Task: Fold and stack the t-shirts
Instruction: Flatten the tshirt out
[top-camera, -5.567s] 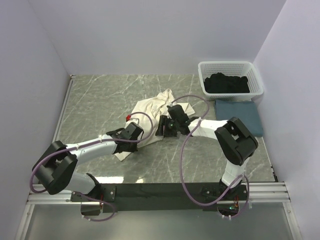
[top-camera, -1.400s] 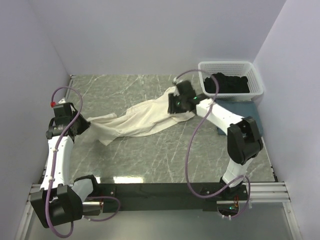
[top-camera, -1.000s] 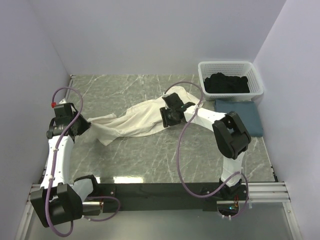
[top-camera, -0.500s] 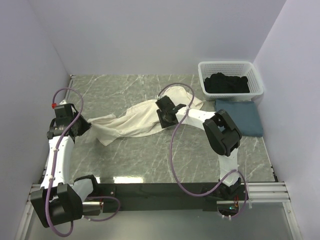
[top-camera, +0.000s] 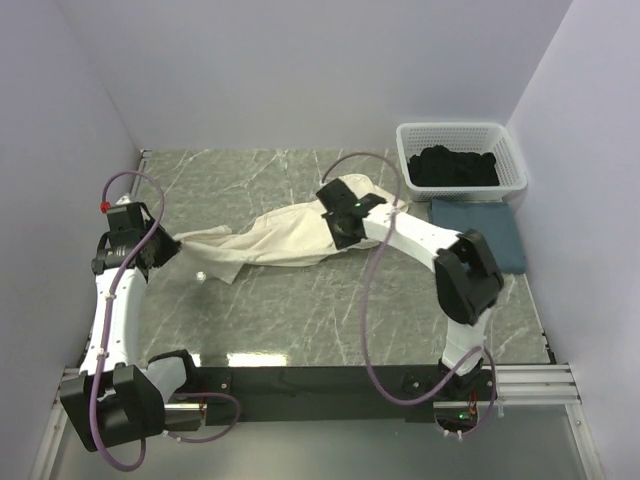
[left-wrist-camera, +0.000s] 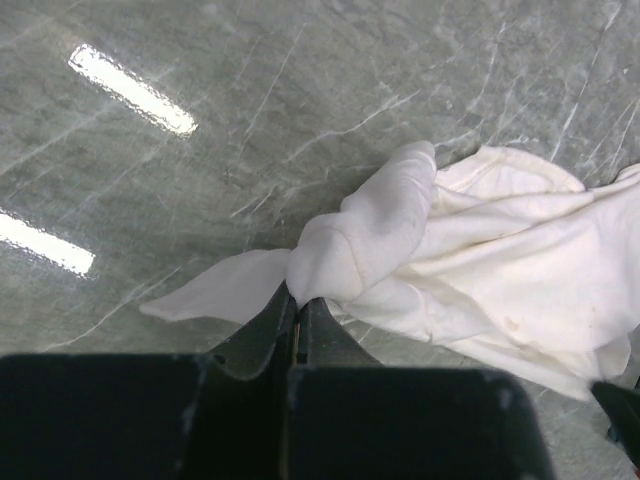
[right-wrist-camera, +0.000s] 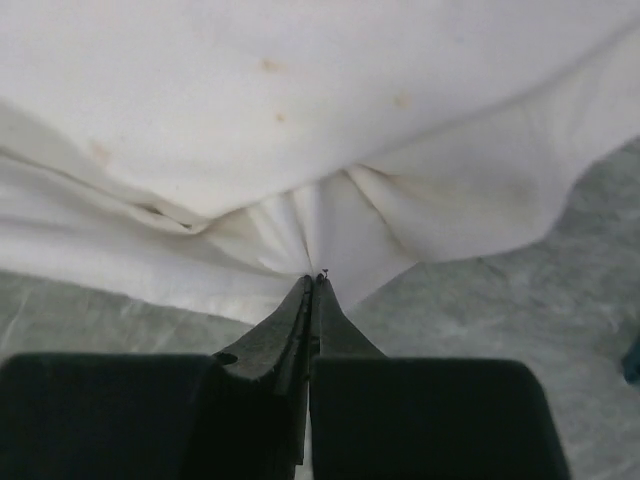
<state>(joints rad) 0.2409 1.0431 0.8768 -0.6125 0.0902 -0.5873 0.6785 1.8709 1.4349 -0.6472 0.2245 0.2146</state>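
Spanning the tabletop (top-camera: 300, 310) from near its left edge to its middle, the cream-white t-shirt (top-camera: 275, 238) is pinched at either end by the closed left hand (left-wrist-camera: 293, 300) and closed right hand (right-wrist-camera: 313, 285), presumably to be spread flat for folding.

Three t-shirts (top-camera: 280, 235) (top-camera: 480, 238) (top-camera: 455, 166), one basket (top-camera: 460, 128), two pincers (left-wrist-camera: 293, 296) (right-wrist-camera: 315, 281).
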